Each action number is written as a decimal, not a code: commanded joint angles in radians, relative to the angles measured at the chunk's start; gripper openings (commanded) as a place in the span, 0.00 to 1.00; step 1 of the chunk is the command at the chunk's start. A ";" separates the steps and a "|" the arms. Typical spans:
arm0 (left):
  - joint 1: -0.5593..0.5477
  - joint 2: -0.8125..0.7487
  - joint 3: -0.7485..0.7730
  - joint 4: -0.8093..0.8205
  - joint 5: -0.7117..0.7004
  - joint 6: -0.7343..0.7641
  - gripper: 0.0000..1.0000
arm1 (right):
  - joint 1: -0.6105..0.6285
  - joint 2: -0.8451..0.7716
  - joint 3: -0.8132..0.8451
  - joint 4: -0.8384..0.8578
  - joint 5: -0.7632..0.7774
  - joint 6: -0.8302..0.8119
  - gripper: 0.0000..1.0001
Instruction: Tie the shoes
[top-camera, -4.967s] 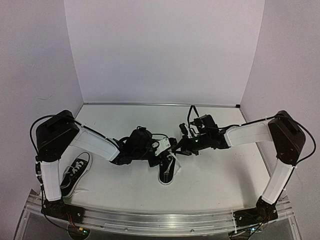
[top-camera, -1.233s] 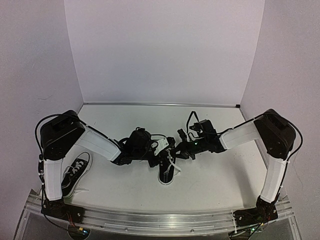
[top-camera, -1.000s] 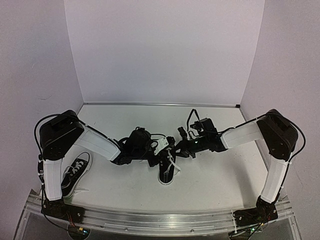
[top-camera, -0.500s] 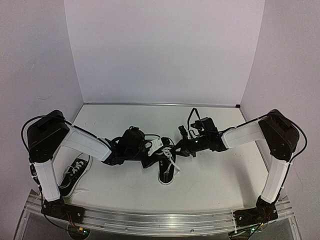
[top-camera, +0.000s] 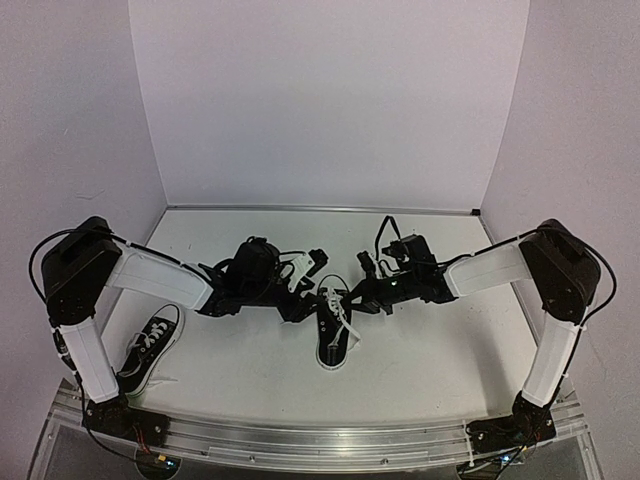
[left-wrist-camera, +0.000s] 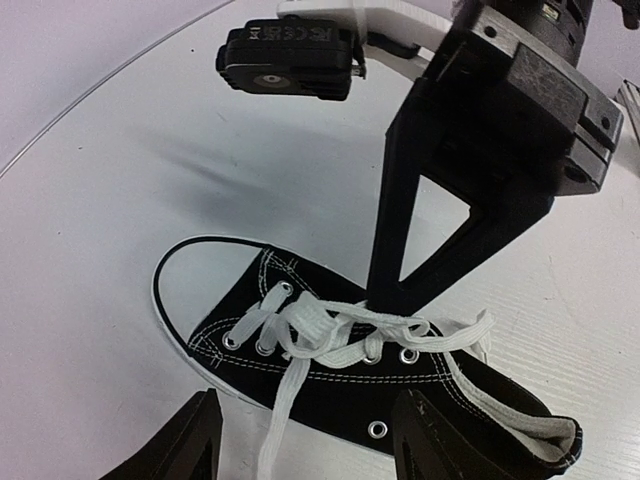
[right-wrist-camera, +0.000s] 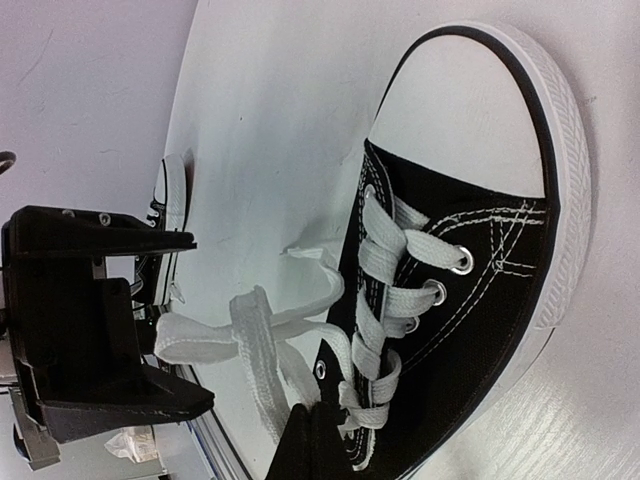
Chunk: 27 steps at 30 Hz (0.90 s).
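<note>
One of the shoes (top-camera: 333, 338) lies mid-table, black with a white toe cap (right-wrist-camera: 470, 110) and loose white laces (left-wrist-camera: 330, 330). My right gripper (top-camera: 352, 298) is shut on a lace by the upper eyelets, its fingertips (right-wrist-camera: 318, 425) pressed to the shoe's tongue. A flat lace loop (right-wrist-camera: 235, 330) trails off that shoe's side. My left gripper (top-camera: 308, 285) stands open just left of the shoe. In the left wrist view its fingers (left-wrist-camera: 195, 440) straddle the shoe's side (left-wrist-camera: 350, 390) without touching it. The other shoe (top-camera: 148, 345) lies at the near left.
The left arm's white link (top-camera: 150, 280) passes over the table above the near-left shoe. The back wall's edge (top-camera: 320, 208) runs behind both grippers. The metal base rail (top-camera: 320, 440) lines the near edge.
My left gripper has opened, let go of the lace and drawn back to the left, away from the shoe. The right gripper has stayed shut in place.
</note>
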<state>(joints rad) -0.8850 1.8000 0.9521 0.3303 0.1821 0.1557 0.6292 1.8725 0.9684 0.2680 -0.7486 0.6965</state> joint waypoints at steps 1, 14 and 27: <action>0.015 -0.028 0.067 -0.009 0.045 -0.083 0.59 | 0.001 -0.043 -0.005 0.004 0.014 -0.017 0.00; 0.015 0.036 0.153 -0.015 0.119 -0.130 0.47 | 0.002 -0.041 0.000 -0.001 0.012 -0.017 0.00; 0.015 0.088 0.194 -0.037 0.122 -0.130 0.25 | 0.003 -0.041 -0.001 -0.004 0.018 -0.013 0.00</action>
<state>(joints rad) -0.8703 1.8804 1.0959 0.2937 0.2939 0.0250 0.6292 1.8717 0.9684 0.2611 -0.7482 0.6956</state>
